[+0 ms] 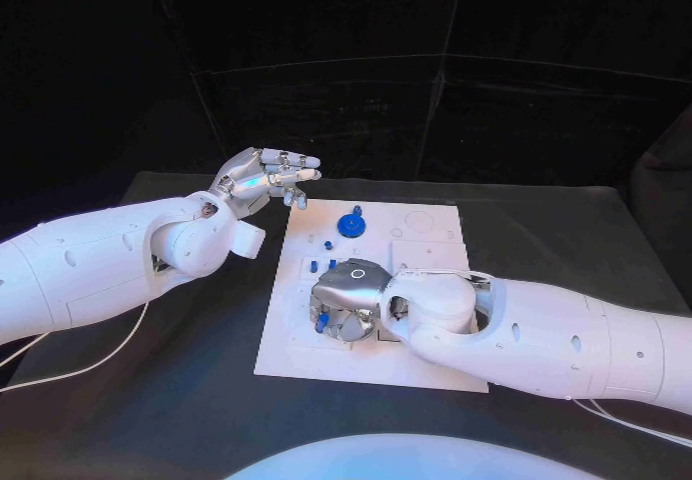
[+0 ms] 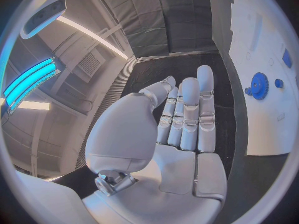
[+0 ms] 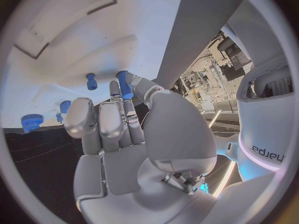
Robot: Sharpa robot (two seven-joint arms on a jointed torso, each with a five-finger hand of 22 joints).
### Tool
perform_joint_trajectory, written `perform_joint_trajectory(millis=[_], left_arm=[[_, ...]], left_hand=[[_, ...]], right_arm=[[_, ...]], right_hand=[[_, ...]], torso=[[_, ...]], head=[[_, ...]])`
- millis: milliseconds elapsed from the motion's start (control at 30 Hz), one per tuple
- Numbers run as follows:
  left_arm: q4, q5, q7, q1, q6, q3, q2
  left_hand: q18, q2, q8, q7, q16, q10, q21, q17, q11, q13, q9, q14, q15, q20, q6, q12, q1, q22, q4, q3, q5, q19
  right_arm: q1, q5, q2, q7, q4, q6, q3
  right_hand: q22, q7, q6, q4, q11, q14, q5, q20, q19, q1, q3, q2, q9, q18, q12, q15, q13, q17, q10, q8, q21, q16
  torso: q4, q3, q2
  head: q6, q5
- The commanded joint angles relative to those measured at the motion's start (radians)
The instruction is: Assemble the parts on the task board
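Task board [image 1: 433,355]: white plate at the middle of the black table [image 1: 173,400], long side running from the near edge toward the far edge. Blue gear [image 1: 353,223] is seen standing near the board's far edge, left of centre; the same gear is visible in the left wrist view [image 2: 258,85]. Small blue pegs [image 1: 313,267] are scattered just toward the near side of the gear, along the board's left half.

Right hand [image 1: 351,297]: lowered over the middle of the board, fingers pointed down onto it. A blue peg [image 3: 125,84] is seen pinched at the fingertips in the right wrist view, upright, with further pegs standing upright in the plate beyond it. Whether the peg's tip is already in a hole cannot be told.

Left hand [image 1: 263,177]: raised off the board's far-left corner, above bare table. Fingers are extended and close together, nothing held.

Risks, as judged:
- The peg is held only at the fingertips; a slight tilt at insertion could jam it or let it be flicked out of the pinch.
- The other pegs stand near the working fingers and could be knocked.
- The board is not steadied by the left hand; downward pressure off-centre could shift it.
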Motion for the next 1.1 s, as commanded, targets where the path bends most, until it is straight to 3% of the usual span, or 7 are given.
perform_joint_trajectory(millis=[33,400,567,800,933,1100], left_arm=[[0.001,0.004,0.001,0.002,0.010,0.001,0.001],[-0.003,0.004,-0.001,0.002,0.010,0.001,0.002],[-0.004,0.004,-0.003,0.002,0.013,0.001,0.002],[-0.006,0.004,-0.005,0.002,0.015,0.001,0.003],[-0.007,0.004,-0.007,0.002,0.016,0.001,0.002],[-0.008,0.004,-0.008,0.002,0.018,0.001,0.002]], left_hand=[[0.014,-0.001,0.003,0.005,-0.005,-0.008,-0.003,-0.001,-0.001,-0.001,-0.001,-0.009,0.001,-0.004,-0.003,0.004,0.007,-0.001,-0.006,-0.001,0.003,0.003],[0.014,-0.001,0.003,0.005,-0.005,-0.008,-0.003,-0.001,-0.001,-0.001,-0.001,-0.009,0.001,-0.004,-0.003,0.004,0.007,-0.001,-0.006,-0.001,0.003,0.003],[0.014,-0.001,0.003,0.006,-0.005,-0.010,-0.003,-0.002,0.000,-0.002,-0.002,-0.009,0.001,-0.004,-0.004,0.004,0.007,-0.002,-0.007,-0.002,0.003,0.003],[0.014,-0.001,0.003,0.006,-0.005,-0.010,-0.003,-0.002,0.000,-0.002,-0.002,-0.009,0.001,-0.004,-0.004,0.004,0.007,-0.002,-0.007,-0.002,0.003,0.003],[0.014,-0.002,0.003,0.007,-0.005,-0.010,-0.004,-0.002,0.000,-0.002,-0.002,-0.009,0.001,-0.004,-0.005,0.004,0.007,-0.002,-0.007,-0.002,0.003,0.003],[0.014,-0.002,0.003,0.007,-0.005,-0.010,-0.004,-0.002,0.000,-0.002,-0.002,-0.009,0.001,-0.004,-0.005,0.004,0.007,-0.002,-0.007,-0.002,0.003,0.003]], right_arm=[[0.001,-0.013,0.001,0.017,0.001,-0.023,0.000],[0.001,0.033,0.001,0.042,0.006,-0.057,-0.001],[0.001,0.042,-0.001,0.044,0.007,-0.080,-0.001],[0.001,0.053,-0.012,0.039,0.011,-0.122,-0.001],[0.001,0.050,-0.026,0.032,0.015,-0.162,-0.001],[0.001,0.060,-0.061,0.046,0.036,-0.224,-0.001]], right_hand=[[-0.002,0.001,-0.018,0.004,0.001,0.002,0.006,0.003,-0.004,-0.013,-0.012,-0.007,-0.002,-0.008,0.005,0.008,0.000,0.000,-0.009,-0.003,-0.007,0.001],[-0.001,-0.007,-0.071,0.021,-0.006,0.002,-0.010,-0.001,-0.003,-0.025,-0.047,-0.015,-0.003,-0.008,0.016,0.003,0.003,0.002,0.001,-0.003,-0.007,0.005],[-0.039,-0.004,-0.135,0.035,-0.006,-0.007,-0.043,-0.003,-0.026,-0.030,-0.101,-0.024,-0.002,-0.001,0.009,0.002,0.001,-0.034,-0.026,-0.001,-0.025,-0.013],[-0.086,-0.001,-0.162,0.041,-0.001,-0.016,-0.040,0.001,-0.054,-0.014,-0.157,-0.015,-0.001,0.007,0.014,0.006,0.001,-0.075,-0.065,0.000,-0.051,-0.038],[-0.171,0.008,-0.177,0.052,0.014,-0.033,-0.038,0.011,-0.103,0.009,-0.240,-0.001,0.001,0.023,0.019,0.021,0.003,-0.150,-0.147,0.003,-0.102,-0.087],[-0.213,0.012,-0.184,0.067,0.021,-0.033,-0.030,0.016,-0.119,0.040,-0.317,0.014,0.002,0.028,0.044,0.023,0.001,-0.176,-0.198,0.003,-0.129,-0.105]], torso=[[0.0001,0.0002,0.000],[-0.0003,0.0009,0.000],[0.0003,0.0001,0.000],[-0.0002,0.0010,0.001],[-0.0004,0.0008,0.000],[-0.0008,0.0015,0.000]], head=[[0.001,-0.001],[0.005,-0.003],[0.007,-0.005],[0.007,-0.006],[0.009,-0.008],[0.013,-0.014]])
